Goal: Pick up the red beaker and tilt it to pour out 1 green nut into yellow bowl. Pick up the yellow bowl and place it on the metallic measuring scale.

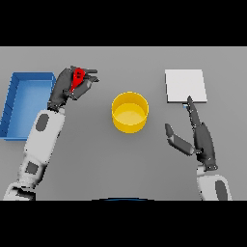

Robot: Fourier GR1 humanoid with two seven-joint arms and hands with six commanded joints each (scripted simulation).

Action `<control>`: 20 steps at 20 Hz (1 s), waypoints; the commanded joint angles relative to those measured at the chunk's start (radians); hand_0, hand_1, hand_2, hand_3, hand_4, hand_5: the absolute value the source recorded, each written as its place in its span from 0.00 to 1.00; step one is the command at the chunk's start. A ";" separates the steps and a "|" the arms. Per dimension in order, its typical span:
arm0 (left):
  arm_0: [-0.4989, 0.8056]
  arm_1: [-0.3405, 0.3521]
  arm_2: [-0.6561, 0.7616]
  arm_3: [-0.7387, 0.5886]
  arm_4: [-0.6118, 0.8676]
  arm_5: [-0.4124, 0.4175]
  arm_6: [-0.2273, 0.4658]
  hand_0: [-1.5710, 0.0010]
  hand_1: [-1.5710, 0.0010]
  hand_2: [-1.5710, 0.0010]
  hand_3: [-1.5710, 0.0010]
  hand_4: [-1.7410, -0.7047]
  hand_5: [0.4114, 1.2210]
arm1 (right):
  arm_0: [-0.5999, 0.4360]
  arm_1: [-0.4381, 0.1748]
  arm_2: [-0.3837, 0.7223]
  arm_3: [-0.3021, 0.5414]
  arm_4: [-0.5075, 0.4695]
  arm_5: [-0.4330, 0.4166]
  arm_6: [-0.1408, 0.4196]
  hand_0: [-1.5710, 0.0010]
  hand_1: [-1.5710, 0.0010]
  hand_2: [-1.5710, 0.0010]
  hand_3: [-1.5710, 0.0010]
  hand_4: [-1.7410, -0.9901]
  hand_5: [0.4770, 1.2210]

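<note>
Here left robot hand (72,87) grips small red beaker (77,77), mostly hidden by fingers; yellow bowl (130,112) mid-worktop; right robot hand (200,137) open, fingers straight, near the scale (185,86).

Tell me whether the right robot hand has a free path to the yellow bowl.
Probably yes. The right robot hand lies open on the table, apart from the bowl, with only bare table between them. The scale sits beyond its fingertips, off that path.

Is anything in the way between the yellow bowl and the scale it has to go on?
Nothing visible stands between them. The yellow bowl sits mid-table, the metallic measuring scale lies to its right, with bare table between. The right hand rests open just below the scale, beside that path.
</note>
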 commanded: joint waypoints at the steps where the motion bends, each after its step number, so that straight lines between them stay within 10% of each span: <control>1: -0.006 0.013 -0.026 -0.007 -0.028 -0.002 0.011 0.00 0.00 0.00 0.01 0.01 0.89 | 0.004 0.000 0.001 -0.011 -0.003 0.002 0.005 1.00 1.00 1.00 1.00 0.72 0.25; 15: -0.238 0.158 -0.497 -0.003 -0.499 -0.151 0.241 0.00 0.00 0.00 0.00 0.00 0.97 | 0.008 0.009 0.008 -0.025 -0.017 0.020 0.047 1.00 1.00 1.00 1.00 0.74 0.27; 20: -0.354 0.178 -0.638 0.056 -0.643 -0.265 0.213 0.00 0.00 0.00 0.13 0.03 0.99 | 0.008 0.036 0.007 -0.014 -0.037 0.016 0.065 1.00 1.00 1.00 1.00 0.73 0.25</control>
